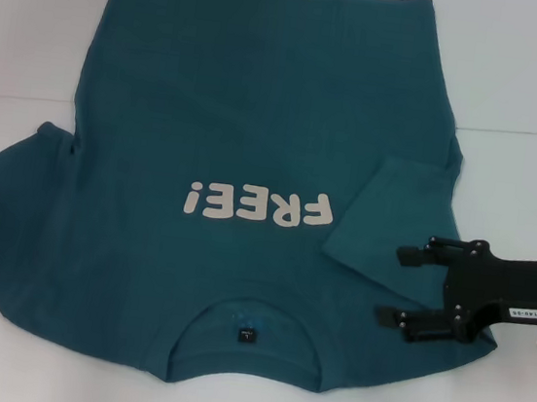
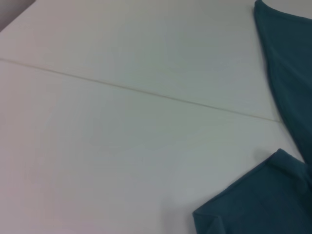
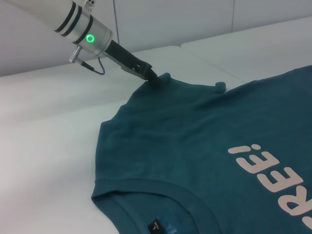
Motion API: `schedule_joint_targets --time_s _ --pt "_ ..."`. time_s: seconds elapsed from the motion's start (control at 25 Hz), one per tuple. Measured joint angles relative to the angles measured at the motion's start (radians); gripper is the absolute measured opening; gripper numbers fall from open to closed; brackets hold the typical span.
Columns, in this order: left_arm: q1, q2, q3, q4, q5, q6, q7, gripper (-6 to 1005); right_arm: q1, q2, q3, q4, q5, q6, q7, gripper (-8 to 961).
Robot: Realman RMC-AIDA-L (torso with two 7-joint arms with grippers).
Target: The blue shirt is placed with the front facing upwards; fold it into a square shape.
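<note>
The blue shirt (image 1: 256,141) lies spread out on the white table (image 1: 35,25), front side up, with its collar (image 1: 246,341) on the side nearest the robot and its bottom edge far away. The word "FREE!" (image 1: 258,204) is printed in cream letters across the chest, and a small dark label (image 1: 247,335) sits inside the collar. The sleeve on the robot's right (image 1: 384,220) is folded over onto the body of the shirt. The right gripper (image 1: 399,286) hangs over the shirt right beside that folded sleeve, and its two black fingers (image 1: 417,256) are spread apart with nothing between them. The left gripper (image 3: 151,76) is at the far left edge of the shirt, at the other sleeve (image 1: 15,190). Its fingers are closing on the sleeve cloth, which bunches up a little there. A thin line (image 2: 146,92) runs across the white table beside the shirt.
</note>
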Motion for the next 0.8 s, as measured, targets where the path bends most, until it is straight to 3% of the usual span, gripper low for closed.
schedule_joint_targets --time_s 0.48,0.8 --pt "0.000 -0.001 0.004 0.017 0.007 -0.001 0.004 32 0.000 -0.001 0.000 -0.002 0.000 0.001 0.002 924" --pt "0.010 -0.005 0.003 0.039 0.008 -0.035 0.013 32 0.000 -0.002 0.000 0.001 0.000 0.006 0.002 924"
